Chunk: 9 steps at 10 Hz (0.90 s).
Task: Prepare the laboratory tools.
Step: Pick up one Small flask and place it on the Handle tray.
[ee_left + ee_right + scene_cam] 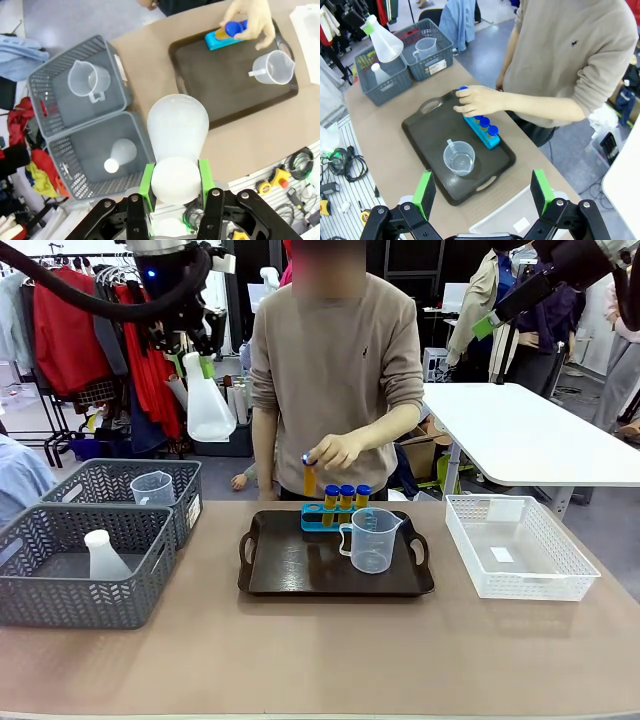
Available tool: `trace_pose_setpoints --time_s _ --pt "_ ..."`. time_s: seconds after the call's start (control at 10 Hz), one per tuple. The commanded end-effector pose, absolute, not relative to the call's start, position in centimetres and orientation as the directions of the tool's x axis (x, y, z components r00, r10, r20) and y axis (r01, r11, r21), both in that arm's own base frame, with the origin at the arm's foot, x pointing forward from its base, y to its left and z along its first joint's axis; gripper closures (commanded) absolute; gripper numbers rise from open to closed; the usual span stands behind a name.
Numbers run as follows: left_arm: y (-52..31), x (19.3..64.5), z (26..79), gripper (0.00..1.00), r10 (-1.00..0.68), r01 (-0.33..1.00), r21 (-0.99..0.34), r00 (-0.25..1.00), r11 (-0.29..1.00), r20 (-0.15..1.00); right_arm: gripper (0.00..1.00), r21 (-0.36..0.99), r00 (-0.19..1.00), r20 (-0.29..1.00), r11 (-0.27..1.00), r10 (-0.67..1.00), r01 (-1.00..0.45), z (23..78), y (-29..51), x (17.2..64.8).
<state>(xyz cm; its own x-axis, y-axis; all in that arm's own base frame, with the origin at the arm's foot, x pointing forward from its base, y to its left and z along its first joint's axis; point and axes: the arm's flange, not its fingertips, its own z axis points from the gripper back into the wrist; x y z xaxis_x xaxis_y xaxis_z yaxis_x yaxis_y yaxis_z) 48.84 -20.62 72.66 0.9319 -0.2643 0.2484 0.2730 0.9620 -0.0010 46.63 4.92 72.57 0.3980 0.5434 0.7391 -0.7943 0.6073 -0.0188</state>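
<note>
The left fingers [176, 175] grip a flask [177, 125], the right fingers [483, 192] are open. A hand [335, 450] holds a tube [310, 480] over the rack [310, 523].

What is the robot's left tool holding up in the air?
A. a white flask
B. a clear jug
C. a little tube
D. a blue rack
A: the left tool has its green pads clamped on the neck of the white flask, which hangs above the grey baskets.
</note>
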Motion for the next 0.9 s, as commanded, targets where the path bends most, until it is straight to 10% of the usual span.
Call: trace_pose_setpoints --time_s 0.0,0.8 --pt "-18.7 48.0 72.4 1.00 -0.244 0.251 0.005 0.937 0.968 0.250 0.00 -0.018 0.394 0.743 0.605 0.541 -0.796 72.6 5.0 46.5" --pt "-17.6 48.8 72.9 1.00 -0.213 0.218 0.008 0.946 0.976 0.245 0.00 -0.018 0.394 0.743 0.605 0.541 -0.796 72.6 5.0 46.5"
